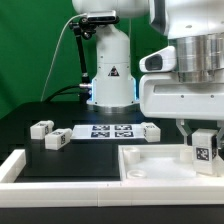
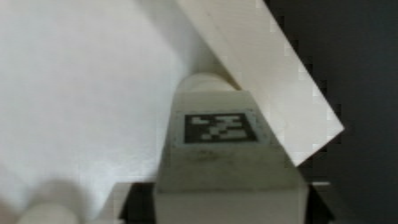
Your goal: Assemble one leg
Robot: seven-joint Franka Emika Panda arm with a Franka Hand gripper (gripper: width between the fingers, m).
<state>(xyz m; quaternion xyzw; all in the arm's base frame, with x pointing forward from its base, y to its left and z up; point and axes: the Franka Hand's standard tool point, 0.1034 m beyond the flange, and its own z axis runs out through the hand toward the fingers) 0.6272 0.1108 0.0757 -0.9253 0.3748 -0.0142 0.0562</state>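
My gripper (image 1: 205, 143) is shut on a leg (image 1: 206, 148), a small white block with a black-and-white tag, at the exterior view's right. It holds the leg upright over a corner of the large white rimmed tray part (image 1: 150, 165). In the wrist view the held leg (image 2: 221, 135) fills the middle, tag facing the camera, with the dark fingers (image 2: 148, 200) pressed on both its sides. The tray's raised rim (image 2: 267, 60) runs slantwise just past the leg's tip. Two more legs (image 1: 41, 128) (image 1: 57, 139) lie on the black table at the exterior view's left.
The marker board (image 1: 108, 132) lies flat behind the tray, with another small white block (image 1: 152, 130) at its end. A white wall (image 1: 12, 168) edges the table's front left. The robot's base (image 1: 110, 70) stands at the back.
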